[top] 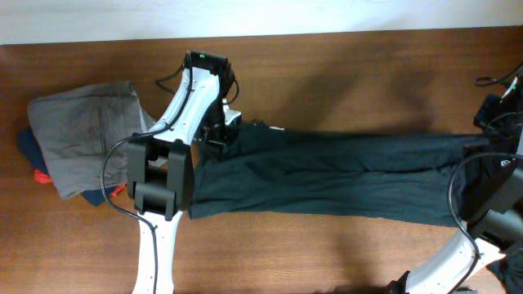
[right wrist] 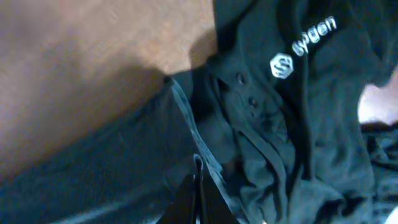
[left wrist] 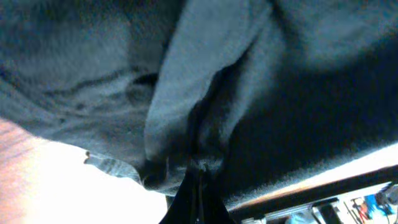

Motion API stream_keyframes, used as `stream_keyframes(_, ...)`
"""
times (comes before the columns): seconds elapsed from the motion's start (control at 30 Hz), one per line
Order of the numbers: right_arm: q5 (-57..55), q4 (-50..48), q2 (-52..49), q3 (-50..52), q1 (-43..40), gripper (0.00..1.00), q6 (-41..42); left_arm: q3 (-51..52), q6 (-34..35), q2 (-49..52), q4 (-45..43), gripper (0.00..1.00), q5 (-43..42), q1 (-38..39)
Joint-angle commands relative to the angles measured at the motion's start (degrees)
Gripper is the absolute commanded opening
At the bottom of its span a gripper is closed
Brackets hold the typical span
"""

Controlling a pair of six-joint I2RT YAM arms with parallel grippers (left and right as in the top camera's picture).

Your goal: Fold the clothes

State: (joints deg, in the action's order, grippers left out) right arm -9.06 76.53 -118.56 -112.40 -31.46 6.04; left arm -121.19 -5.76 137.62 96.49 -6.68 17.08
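Observation:
A long dark green-black garment (top: pixel 343 171) of the clothes lies stretched flat across the table, from the left arm to the right arm. My left gripper (top: pixel 219 135) sits at its left end, shut on a bunched fold of the fabric (left wrist: pixel 186 112) that rises from between the closed fingertips (left wrist: pixel 200 171). At the garment's right end my right gripper (top: pixel 484 153) is shut on a thin hem (right wrist: pixel 186 118), which stands pinched between its fingertips (right wrist: pixel 198 163). Beside that hem lies a black piece with a white logo (right wrist: pixel 305 46).
A folded grey garment (top: pixel 82 135) lies at the far left on top of blue (top: pixel 29 147) and orange (top: pixel 41 175) pieces. More black clothing is heaped at the right edge (top: pixel 494 110). Bare wooden table (top: pixel 343 73) runs behind and in front of the stretched garment.

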Motion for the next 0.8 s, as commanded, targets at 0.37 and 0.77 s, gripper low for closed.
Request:
stream_keyframes(0.37,-5.2,5.6,0.5,-0.4,-0.5,0.34,0.1,1.1,1.0,-3.7,0.3,0.22,3.5,-0.4)
stream_keyframes(0.77,28.0,7.3,0.5,-0.4,-0.4,0.53,-9.0,-2.3,1.0,-5.2,0.0,0.35,2.5,-2.7)
